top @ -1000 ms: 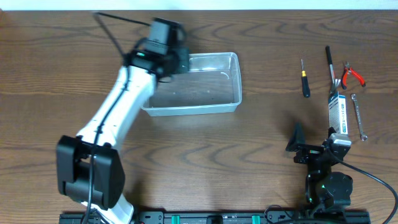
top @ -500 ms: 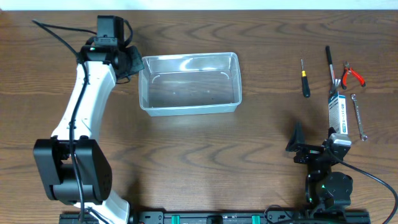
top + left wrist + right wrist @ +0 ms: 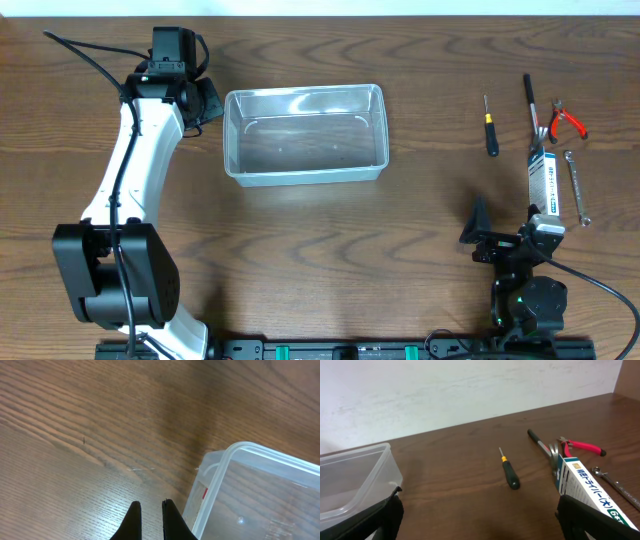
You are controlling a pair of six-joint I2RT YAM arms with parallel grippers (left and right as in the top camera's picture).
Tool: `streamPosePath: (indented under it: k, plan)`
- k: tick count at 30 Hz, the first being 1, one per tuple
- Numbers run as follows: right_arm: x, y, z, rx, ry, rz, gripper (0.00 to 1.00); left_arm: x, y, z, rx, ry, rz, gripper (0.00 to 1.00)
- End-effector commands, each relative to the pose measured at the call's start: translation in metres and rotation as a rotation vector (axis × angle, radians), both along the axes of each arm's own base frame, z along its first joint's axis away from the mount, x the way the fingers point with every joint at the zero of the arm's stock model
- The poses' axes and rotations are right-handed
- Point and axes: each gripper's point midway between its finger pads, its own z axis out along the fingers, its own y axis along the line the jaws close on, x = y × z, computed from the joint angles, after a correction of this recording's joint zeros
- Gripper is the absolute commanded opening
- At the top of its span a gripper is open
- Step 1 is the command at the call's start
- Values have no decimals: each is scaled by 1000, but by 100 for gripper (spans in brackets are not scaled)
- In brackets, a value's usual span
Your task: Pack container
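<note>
The container [image 3: 305,140], a clear plastic tub, stands empty at the table's middle back; its corner rim [image 3: 225,467] shows in the left wrist view and its end wall [image 3: 355,480] in the right wrist view. My left gripper [image 3: 212,100] is shut on nothing, just left of the tub's left wall, its tips [image 3: 150,503] over bare wood. My right gripper [image 3: 505,238] stands open near the front right, holding nothing [image 3: 482,510]. Ahead of it lie a yellow-and-black screwdriver [image 3: 490,128] [image 3: 509,472], a black-handled tool [image 3: 530,100], red-handled pliers [image 3: 568,122], a wrench [image 3: 576,186] and a white-and-blue box [image 3: 545,180] [image 3: 585,485].
The left arm's white link [image 3: 135,170] runs from its base at the front left up to the tub's left side. A cable [image 3: 85,55] loops behind the left wrist. The hand tools are grouped at the back right.
The left arm has swung left, from above the container's far left corner to the wood beside its left wall. The right arm has not moved.
</note>
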Motion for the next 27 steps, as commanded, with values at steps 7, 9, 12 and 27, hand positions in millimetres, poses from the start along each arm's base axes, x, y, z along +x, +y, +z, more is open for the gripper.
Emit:
streamPosePath:
  k: [7,9,12,27]
  plan:
    - [0,-1,-1,-6,-2,-3,99,-7,4,-28,18,90,8,6]
    - [0,-1,-1,-6,-2,-3,99,-8,2,-33,9,105,-1,6]
    - [0,-1,-1,-6,-2,-3,99,-10,2,-37,9,122,0,6]
    - [0,-1,-1,-6,-2,-3,99,-18,-19,-41,-105,159,-48,6]
